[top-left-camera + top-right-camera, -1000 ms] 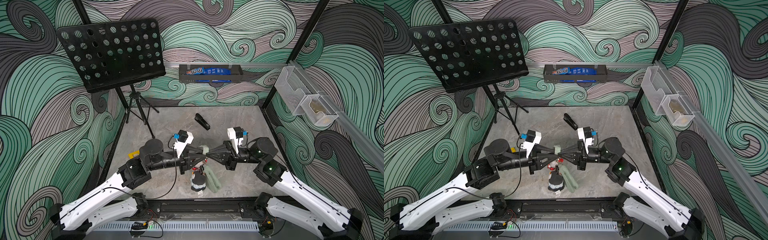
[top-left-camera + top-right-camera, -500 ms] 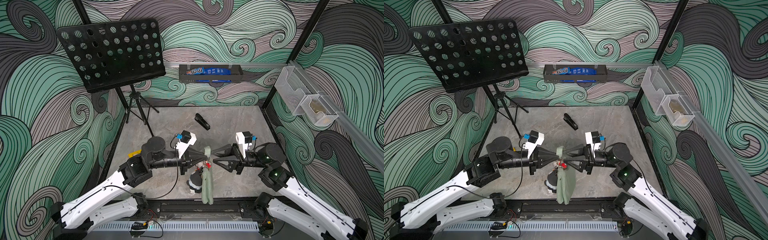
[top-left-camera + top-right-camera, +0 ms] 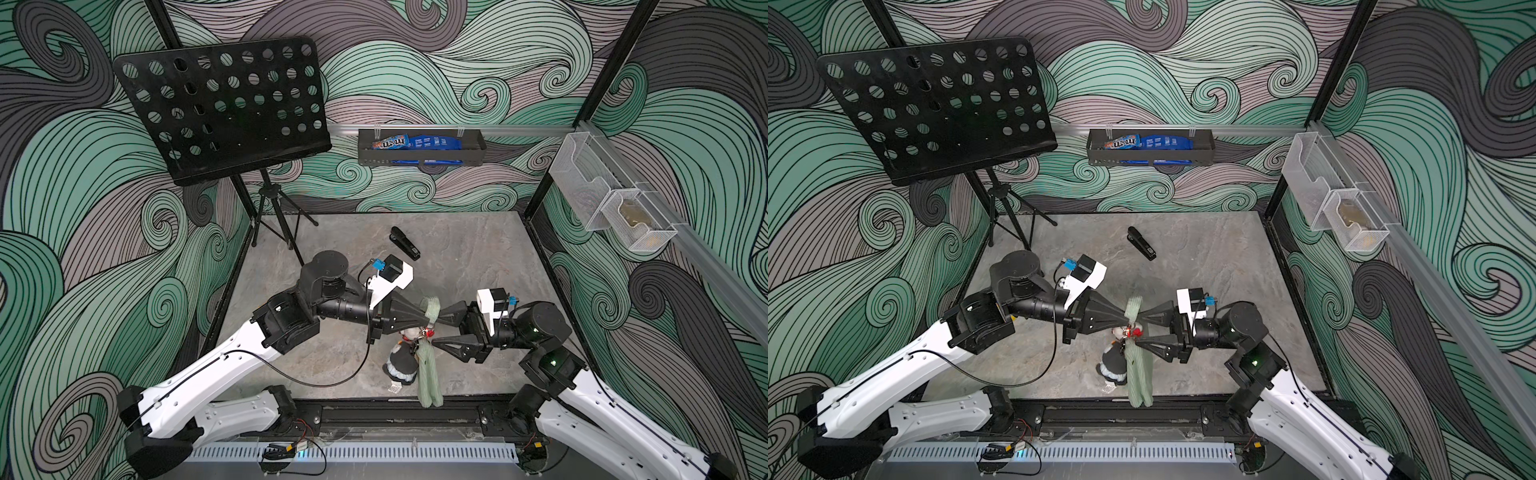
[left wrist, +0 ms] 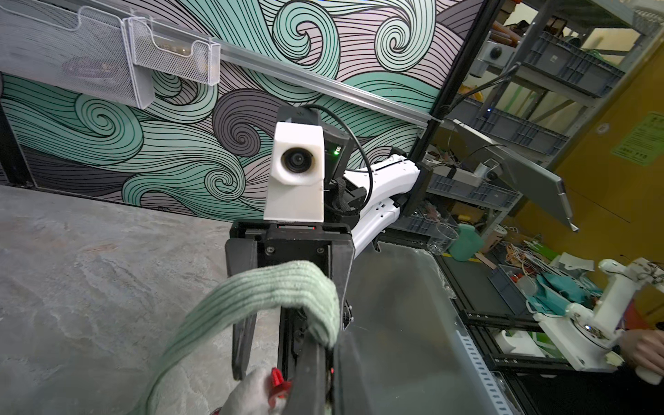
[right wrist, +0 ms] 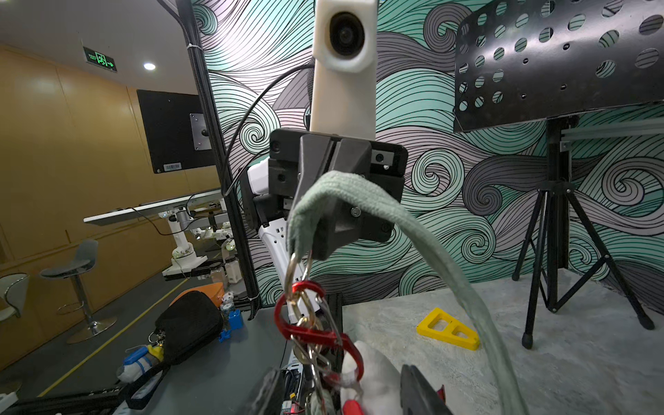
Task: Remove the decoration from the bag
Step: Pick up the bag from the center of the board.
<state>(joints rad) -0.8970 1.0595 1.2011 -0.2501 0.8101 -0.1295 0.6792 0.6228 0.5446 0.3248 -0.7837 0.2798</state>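
Observation:
The sage-green bag [image 3: 428, 374] [image 3: 1139, 374] hangs lengthwise from my left gripper [image 3: 430, 322] [image 3: 1127, 322], which is shut on its upper end, its tail reaching the front rail. A metal ring [image 5: 296, 273] at the held end carries a red carabiner [image 5: 312, 334] and key rings. From them hangs the decoration [image 3: 401, 361] [image 3: 1115, 361], a small doll with a white head and dark dress, beside the bag. My right gripper [image 3: 437, 331] [image 5: 345, 395] faces the left one, open, its fingers on either side of the carabiner and the doll's head [image 5: 373, 381].
A black stapler [image 3: 404, 242] lies further back on the grey table. A music stand [image 3: 220, 108] on a tripod stands at the back left, with a yellow plastic piece [image 5: 447, 328] near it. A candy basket [image 3: 419, 147] and mesh trays [image 3: 602, 195] hang on the walls.
The left gripper has shut on the bag and taken it over from the right one; bag and doll still hang. The right gripper has let go, drawn back and opened round the carabiner.

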